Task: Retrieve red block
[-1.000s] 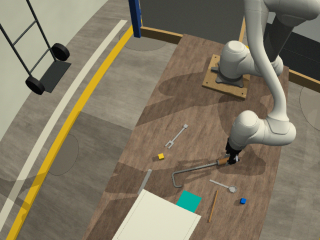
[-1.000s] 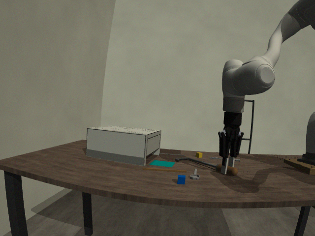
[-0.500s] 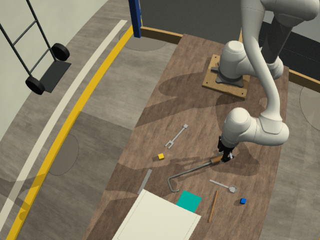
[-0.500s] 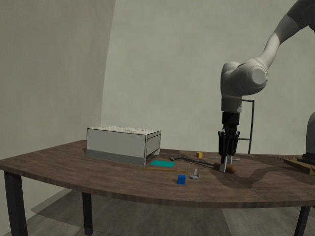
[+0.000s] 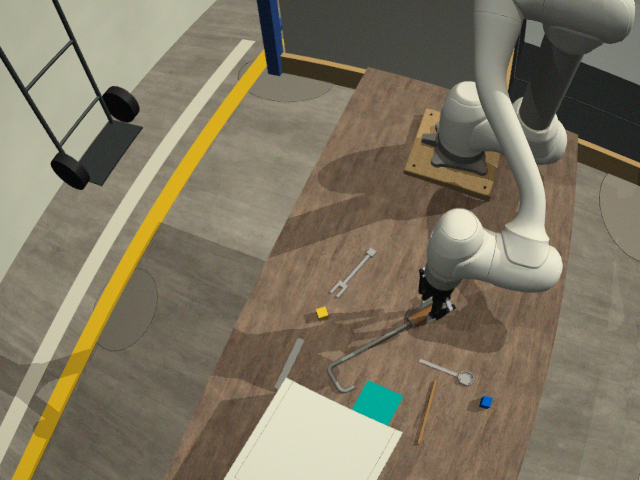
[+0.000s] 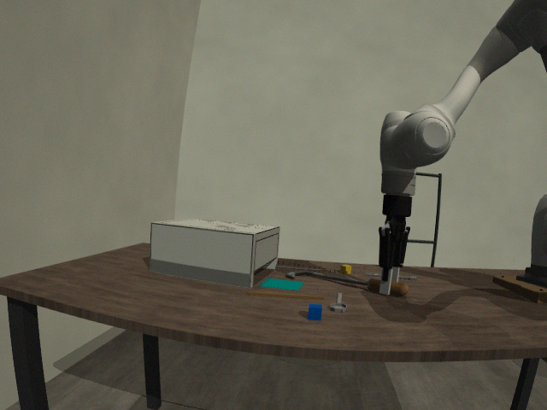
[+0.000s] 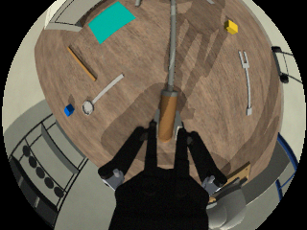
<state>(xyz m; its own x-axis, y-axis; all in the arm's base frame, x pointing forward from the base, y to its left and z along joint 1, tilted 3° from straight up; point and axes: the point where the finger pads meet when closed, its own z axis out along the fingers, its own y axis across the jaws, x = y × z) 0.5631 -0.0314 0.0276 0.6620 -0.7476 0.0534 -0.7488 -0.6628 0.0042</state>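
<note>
My gripper (image 5: 438, 308) (image 6: 389, 285) (image 7: 167, 115) is shut on the wooden handle of a long metal hook tool (image 5: 369, 344) (image 7: 172, 45), low at the table. The tool lies along the table with its bent end (image 5: 337, 381) close to the teal square (image 5: 377, 403) (image 6: 281, 284) (image 7: 110, 22). The teal square lies right in front of the white cabinet (image 5: 310, 439) (image 6: 202, 255) (image 7: 71, 8). The red block is not visible in any view; the space under the cabinet is hidden.
On the table lie a yellow cube (image 5: 322, 312) (image 6: 345, 268) (image 7: 232, 26), a blue cube (image 5: 485, 401) (image 6: 314, 311) (image 7: 69, 110), a forked tool (image 5: 354, 272) (image 7: 246, 83), a ring-ended tool (image 5: 447, 370) (image 6: 338, 305) (image 7: 103, 95), a wooden stick (image 5: 427, 411) (image 6: 285, 295) (image 7: 82, 64) and a flat grey bar (image 5: 290, 362).
</note>
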